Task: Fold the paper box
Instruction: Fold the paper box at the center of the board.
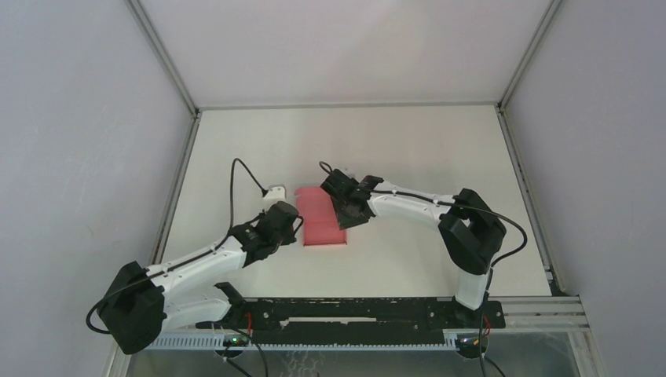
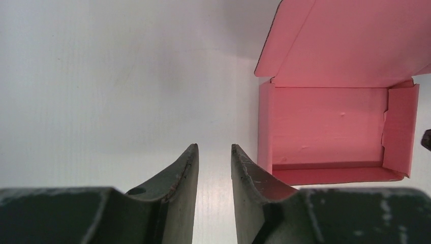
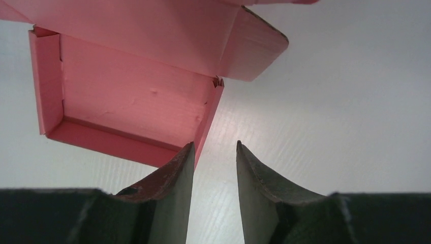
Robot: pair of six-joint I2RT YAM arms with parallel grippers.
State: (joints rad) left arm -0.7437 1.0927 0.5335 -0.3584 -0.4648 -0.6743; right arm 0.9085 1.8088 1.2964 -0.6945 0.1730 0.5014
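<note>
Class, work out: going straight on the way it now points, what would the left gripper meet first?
Likely the bare table, though depth is unclear: the left gripper aims at white surface, and the paper box sits off to one side.

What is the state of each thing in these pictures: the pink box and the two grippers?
paper box: side walls folded up, lid open, not yet closed.
left gripper: open, holding nothing, at the box's left side.
right gripper: open, holding nothing, at the box's right side.
</note>
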